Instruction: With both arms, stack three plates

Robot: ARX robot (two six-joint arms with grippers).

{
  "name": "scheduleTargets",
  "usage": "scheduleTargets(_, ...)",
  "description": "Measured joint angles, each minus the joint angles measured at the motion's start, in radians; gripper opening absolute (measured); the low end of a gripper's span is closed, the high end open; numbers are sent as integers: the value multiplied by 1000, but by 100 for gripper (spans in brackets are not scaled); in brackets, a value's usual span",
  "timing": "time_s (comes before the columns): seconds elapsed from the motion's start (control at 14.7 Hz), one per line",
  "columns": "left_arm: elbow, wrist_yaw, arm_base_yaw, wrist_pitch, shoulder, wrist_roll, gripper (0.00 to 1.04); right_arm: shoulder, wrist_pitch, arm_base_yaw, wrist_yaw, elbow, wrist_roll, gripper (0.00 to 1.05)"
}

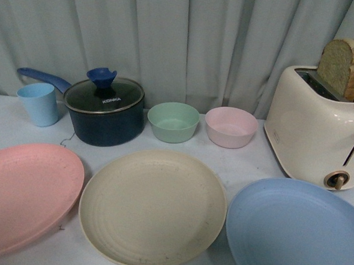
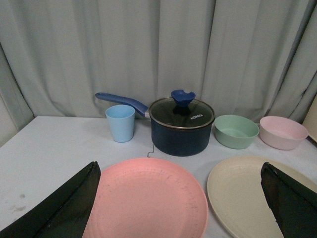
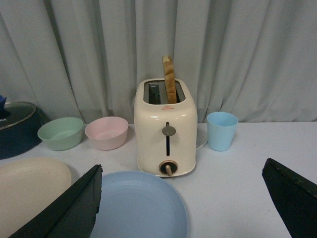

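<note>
Three plates lie side by side along the front of the white table: a pink plate [image 1: 23, 195] at the left, a cream plate [image 1: 152, 206] in the middle, a light blue plate [image 1: 297, 233] at the right. Their rims touch. Neither gripper shows in the front view. My left gripper [image 2: 181, 198] is open and empty, held above the pink plate [image 2: 146, 198], with the cream plate [image 2: 247, 193] beside it. My right gripper [image 3: 183, 203] is open and empty, above the light blue plate [image 3: 136, 206]; the cream plate's edge [image 3: 25, 191] shows at the side.
Behind the plates stand a light blue cup [image 1: 39, 103], a dark blue lidded saucepan [image 1: 105, 110], a green bowl [image 1: 173, 121] and a pink bowl [image 1: 230, 127]. A cream toaster [image 1: 318, 129] with a bread slice [image 1: 340, 67] stands at the right. A second blue cup [image 3: 221, 130] stands beside it. A grey curtain hangs behind.
</note>
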Motion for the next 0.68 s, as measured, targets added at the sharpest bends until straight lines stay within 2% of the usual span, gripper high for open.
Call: scheduleTargets(0.68,0,0,0,0,0,0,98,0,0,0,0,0,0,98)
